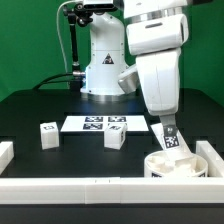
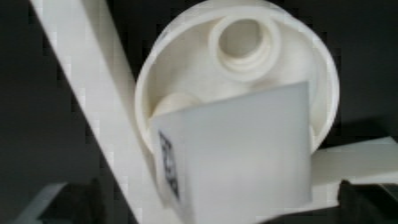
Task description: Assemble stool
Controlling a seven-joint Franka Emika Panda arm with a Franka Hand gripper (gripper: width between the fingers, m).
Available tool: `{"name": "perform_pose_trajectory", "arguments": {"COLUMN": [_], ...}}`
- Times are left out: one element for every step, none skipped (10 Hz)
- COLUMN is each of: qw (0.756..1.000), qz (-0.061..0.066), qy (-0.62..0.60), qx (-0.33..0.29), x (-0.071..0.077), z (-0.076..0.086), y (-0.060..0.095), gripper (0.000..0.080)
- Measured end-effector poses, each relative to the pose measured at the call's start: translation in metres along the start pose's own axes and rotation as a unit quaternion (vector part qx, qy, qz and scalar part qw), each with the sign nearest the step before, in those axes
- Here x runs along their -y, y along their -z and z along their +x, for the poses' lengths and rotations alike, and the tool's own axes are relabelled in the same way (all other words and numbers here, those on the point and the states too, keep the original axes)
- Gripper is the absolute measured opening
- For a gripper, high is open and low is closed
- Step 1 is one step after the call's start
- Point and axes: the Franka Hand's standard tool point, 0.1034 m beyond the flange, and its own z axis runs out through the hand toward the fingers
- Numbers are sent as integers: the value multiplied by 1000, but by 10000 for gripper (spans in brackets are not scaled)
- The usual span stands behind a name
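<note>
seat (image 2: 178,60) rim cropped, leg (image 2: 240,150) tag blurred

A round white plastic disc seat (image 2: 187,70) fills much of the view, its recessed inner face toward the camera. A raised white ring socket (image 2: 242,40) stands inside the seat, near its rim. A blocky white plastic leg (image 2: 240,150), blurred and close, covers the part of the seat opposite that socket. A narrow strip of black-and-white tag (image 2: 169,165) shows on one face of the leg. A long white border rail (image 2: 89,90) runs just beside the seat's rim; contact cannot be told. Black table surface (image 2: 27,60) lies beyond the rail.
</note>
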Motion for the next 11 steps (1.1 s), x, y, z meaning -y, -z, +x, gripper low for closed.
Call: {"name": "perform_pose_trajectory", "arguments": {"qw": [1000, 1000, 1000, 1000, 1000, 1000, 1000, 1000, 1000, 1000, 1000], "qz": [2, 2, 3, 3, 3, 2, 1, -1, -1, -1, -1], "qy": [-1, -1, -1, -6, -6, -8, -12, -12, -13, -13, -13], "qx": [0, 0, 1, 1, 3, 5, 6, 8, 8, 8, 8], "x": [1, 1, 2, 2, 1, 1, -1, -2, -2, -2, -2], "z": [-1, -1, -1, 0, 0, 0, 2, 3, 2, 1, 1], "y": [-2, -3, -3, -4, -4, -3, -3, -3, -3, -3, -3], "gripper": [649, 649, 649, 649, 547, 412, 412, 358, 358, 358, 358]}}
